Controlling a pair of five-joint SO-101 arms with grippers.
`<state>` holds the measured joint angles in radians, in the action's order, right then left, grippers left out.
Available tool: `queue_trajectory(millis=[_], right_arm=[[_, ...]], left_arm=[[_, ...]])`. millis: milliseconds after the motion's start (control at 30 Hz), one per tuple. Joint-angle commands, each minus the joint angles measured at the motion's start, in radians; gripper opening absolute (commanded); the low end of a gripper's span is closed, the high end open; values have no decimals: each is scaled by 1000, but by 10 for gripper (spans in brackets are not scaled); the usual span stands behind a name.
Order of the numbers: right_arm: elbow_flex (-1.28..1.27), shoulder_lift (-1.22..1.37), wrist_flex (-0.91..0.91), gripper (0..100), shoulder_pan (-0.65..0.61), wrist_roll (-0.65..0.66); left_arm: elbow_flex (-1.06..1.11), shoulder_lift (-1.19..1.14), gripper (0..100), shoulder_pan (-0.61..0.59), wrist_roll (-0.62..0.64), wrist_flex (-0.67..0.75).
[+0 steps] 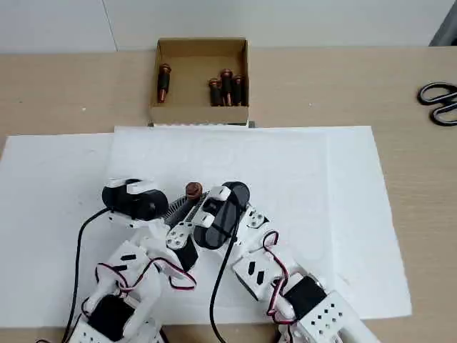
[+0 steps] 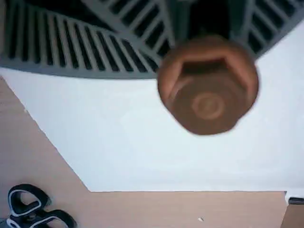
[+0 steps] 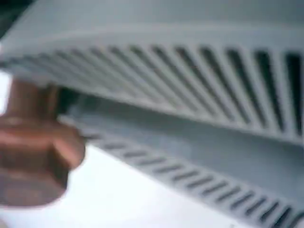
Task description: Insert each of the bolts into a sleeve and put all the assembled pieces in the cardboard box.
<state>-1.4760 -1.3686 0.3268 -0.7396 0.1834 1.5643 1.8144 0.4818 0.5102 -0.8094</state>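
Note:
A copper bolt (image 1: 193,190) stands head-up over the white paper, where both arms meet. My left gripper (image 1: 187,199) comes in from the left and is shut on the bolt just below its head. In the left wrist view the hexagonal bolt head (image 2: 207,88) sits close up under the dark ribbed fingers (image 2: 71,42). My right gripper (image 1: 214,204) presses in from the right, right beside the bolt. The right wrist view has the bolt (image 3: 33,156) at its edge, next to ribbed grey gripper parts. Any sleeve around the shaft is hidden.
The cardboard box (image 1: 202,114) stands at the back centre, holding one assembled piece (image 1: 164,82) on its left and three (image 1: 226,87) on its right. Scissors (image 1: 439,102) lie at the far right on the wooden table. White paper (image 1: 321,200) covers the working area.

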Motion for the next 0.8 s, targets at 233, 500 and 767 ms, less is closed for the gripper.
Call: queue_trajectory(millis=[233,500,767], right_arm=[[117,-19,-28,3,15,5],[114,-19,-27,3,15,3],[83,-18,-30,3,15,3]], left_arm=[[41,-2,8,26,-12,-15],[41,-2,169,-11,-12,-15],[33,-2,180,-23,-12,-15]])
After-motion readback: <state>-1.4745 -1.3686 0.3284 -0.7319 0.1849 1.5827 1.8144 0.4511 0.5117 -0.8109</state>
